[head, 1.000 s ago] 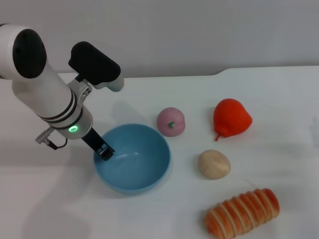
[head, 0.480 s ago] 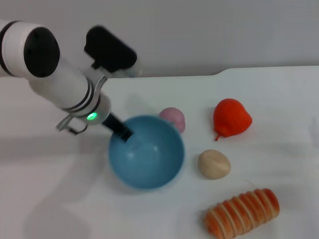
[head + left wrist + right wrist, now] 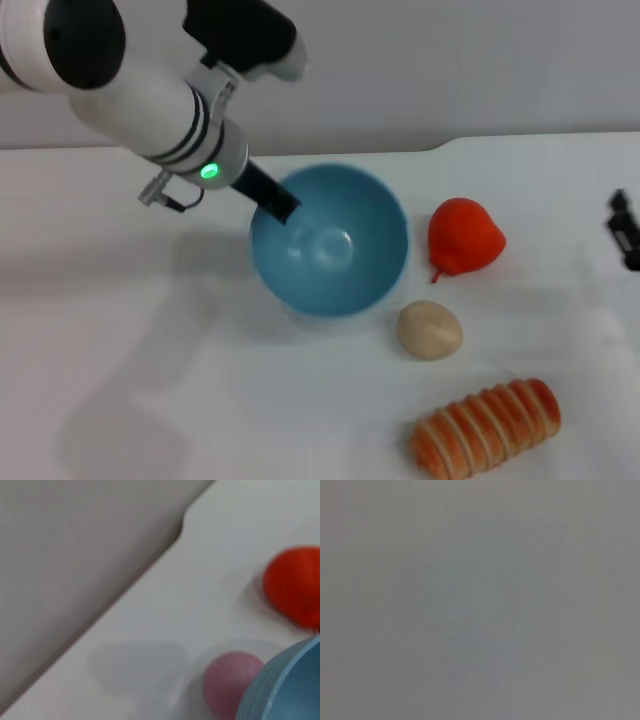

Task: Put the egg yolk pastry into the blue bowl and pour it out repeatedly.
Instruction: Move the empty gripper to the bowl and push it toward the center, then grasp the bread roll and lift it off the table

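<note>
My left gripper (image 3: 281, 208) is shut on the far-left rim of the blue bowl (image 3: 335, 245) and holds it off the table, tilted so its empty inside faces up toward me. The bowl's edge also shows in the left wrist view (image 3: 287, 685). The egg yolk pastry (image 3: 430, 330) lies on the white table, just below and to the right of the bowl, apart from it. A dark part of my right gripper (image 3: 625, 230) shows at the right edge of the head view, far from the pastry.
A red pear (image 3: 465, 236) lies right of the bowl. An orange ridged bread roll (image 3: 487, 425) lies at the front right. The pink ball (image 3: 230, 682) sits behind the bowl, hidden in the head view. The table's back edge (image 3: 440, 148) runs behind.
My left arm has lifted the bowl off the table, carried it up and to the right and tilted it, covering the pink ball. My right gripper has come into view at the right edge.
</note>
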Action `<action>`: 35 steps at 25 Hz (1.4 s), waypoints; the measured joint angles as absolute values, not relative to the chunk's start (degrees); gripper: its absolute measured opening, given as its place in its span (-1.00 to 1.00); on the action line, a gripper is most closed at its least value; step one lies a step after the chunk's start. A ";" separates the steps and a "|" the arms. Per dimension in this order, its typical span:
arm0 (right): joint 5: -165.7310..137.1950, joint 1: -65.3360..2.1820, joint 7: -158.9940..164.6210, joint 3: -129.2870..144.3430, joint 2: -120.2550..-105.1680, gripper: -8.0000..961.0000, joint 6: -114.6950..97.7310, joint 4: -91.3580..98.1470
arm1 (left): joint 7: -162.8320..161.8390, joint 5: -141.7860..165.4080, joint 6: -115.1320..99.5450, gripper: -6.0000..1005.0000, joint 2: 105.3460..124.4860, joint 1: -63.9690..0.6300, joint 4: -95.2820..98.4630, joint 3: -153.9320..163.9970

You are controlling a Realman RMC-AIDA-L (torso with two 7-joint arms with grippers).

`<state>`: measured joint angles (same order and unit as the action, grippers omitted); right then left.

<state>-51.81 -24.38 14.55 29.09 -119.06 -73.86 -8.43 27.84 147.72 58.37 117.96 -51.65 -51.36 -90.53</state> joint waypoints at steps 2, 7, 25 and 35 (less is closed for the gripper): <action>-55.91 -24.89 17.24 29.09 -118.85 0.34 -73.27 -8.16 | 26.01 148.38 57.28 -0.99 118.02 -52.14 -51.12 -91.48; -62.26 -25.82 20.16 29.09 -118.60 0.34 -71.64 -7.34 | 21.69 152.73 56.78 -0.99 117.98 -55.49 -50.07 -91.87; -87.93 -21.29 44.52 28.96 -118.45 0.34 -77.97 1.14 | 20.30 159.09 60.47 -0.99 117.68 -64.40 -42.19 -95.53; -93.24 -21.40 55.16 29.37 -118.63 0.34 -70.42 6.05 | 20.39 159.16 59.59 -0.99 117.94 -64.33 -42.40 -95.58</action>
<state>-93.24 -21.40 55.16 29.37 -118.63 -70.42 6.05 20.39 159.16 59.59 117.94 -64.33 -42.40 -95.58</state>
